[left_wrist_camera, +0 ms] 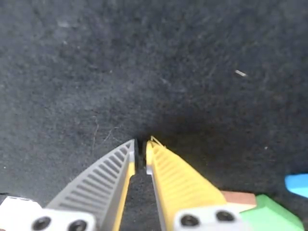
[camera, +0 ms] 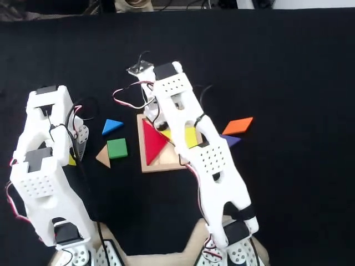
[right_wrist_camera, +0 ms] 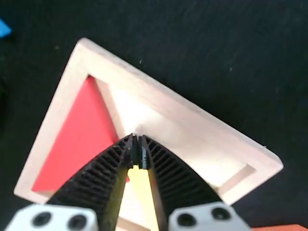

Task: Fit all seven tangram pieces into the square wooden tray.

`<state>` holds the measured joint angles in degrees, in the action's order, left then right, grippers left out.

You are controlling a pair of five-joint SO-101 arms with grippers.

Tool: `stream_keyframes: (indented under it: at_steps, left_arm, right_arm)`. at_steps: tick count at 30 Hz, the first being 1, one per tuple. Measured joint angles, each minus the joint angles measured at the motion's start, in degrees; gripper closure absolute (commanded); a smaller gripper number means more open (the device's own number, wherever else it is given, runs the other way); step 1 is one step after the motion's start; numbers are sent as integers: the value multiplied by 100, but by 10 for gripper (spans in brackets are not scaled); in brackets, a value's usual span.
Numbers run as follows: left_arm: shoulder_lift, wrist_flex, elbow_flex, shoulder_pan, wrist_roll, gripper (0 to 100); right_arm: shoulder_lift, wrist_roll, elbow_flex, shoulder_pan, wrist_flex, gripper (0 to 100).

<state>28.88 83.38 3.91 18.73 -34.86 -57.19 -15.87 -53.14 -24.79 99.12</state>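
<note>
One wooden tray (camera: 161, 165) on the counter (camera: 288, 66), two pieces inside: red triangle (camera: 151, 141), yellow piece (camera: 191, 137). Five more lie loose around it. Right gripper (right_wrist_camera: 136, 150) is over the tray, left gripper (left_wrist_camera: 141, 154) over bare counter, and both have their fingers pinched together.

The high view looks steeply down over the black cloth-covered table (camera: 299, 66), arm bases (camera: 230, 249) nearest. The left wrist view sits close over cloth, a green square block (left_wrist_camera: 269, 214) at its edge. The right wrist view hangs close above the square wooden tray (right_wrist_camera: 192, 115) and red triangular piece (right_wrist_camera: 77, 134). The high view shares all three.
</note>
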Motion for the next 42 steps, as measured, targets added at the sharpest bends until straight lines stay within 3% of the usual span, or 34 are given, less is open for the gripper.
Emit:
stream_keyframes:
  at_steps: [9,14,18,21,24,34,42]
  left_arm:
    - [0,0,0,0,0,939]
    - [0,0,0,0,0,939]
    - [0,0,0,0,0,939]
    - [0,0,0,0,0,939]
    - [0,0,0,-18,0,939]
    - [0,0,0,-79,0,939]
    - [0,0,0,-79,0,939]
  right_arm:
    - [1644,-809,492,0,0,988]
    - [3200,-2119,1679,44,0,973]
    - [4220,-3103,3481,97,-35,783]
    - [4466,-3253,4791,325,-360,622]
    - [4466,-3314,5582,369,-738,544]
    - [4466,-3332,6585,352,-1723,647]
    - [4466,-3332,6936,360,-2347,652]
